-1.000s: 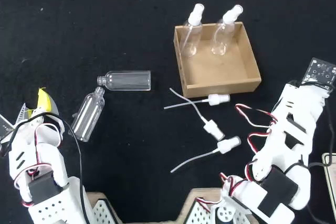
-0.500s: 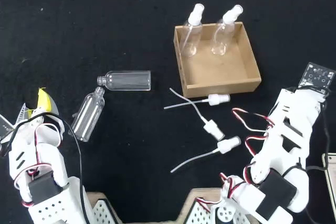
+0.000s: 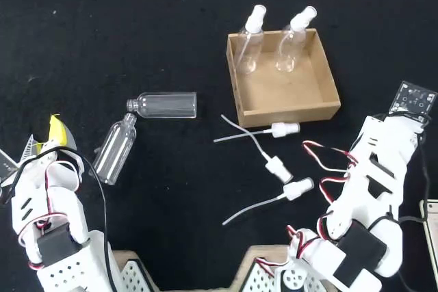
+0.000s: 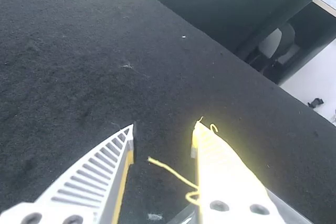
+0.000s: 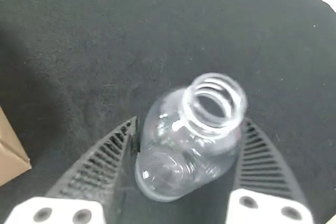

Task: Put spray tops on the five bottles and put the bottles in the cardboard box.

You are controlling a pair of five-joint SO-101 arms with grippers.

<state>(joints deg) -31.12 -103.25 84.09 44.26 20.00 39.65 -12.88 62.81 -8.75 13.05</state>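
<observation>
Right gripper (image 5: pixel 189 123) straddles a clear bottle (image 5: pixel 178 166), threaded neck open, at the worktop's (image 3: pixel 102 46) three o'clock; left gripper (image 4: pixel 164 124) stands apart.

Two capped bottles (image 3: pixel 250 40) (image 3: pixel 293 40) are leaned in the cardboard box (image 3: pixel 287 111). Two open bottles (image 3: pixel 164 105) (image 3: pixel 116 148) are laid sideways left of it. Three spray tops (image 3: pixel 284 128) (image 3: pixel 277 167) (image 3: pixel 299 188) are laid before it; a fifth bottle (image 5: pixel 184 156) stands between the right gripper's open fingers.

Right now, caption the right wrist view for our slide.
Right gripper has its open fingers around a capless bottle on the black table.
</observation>
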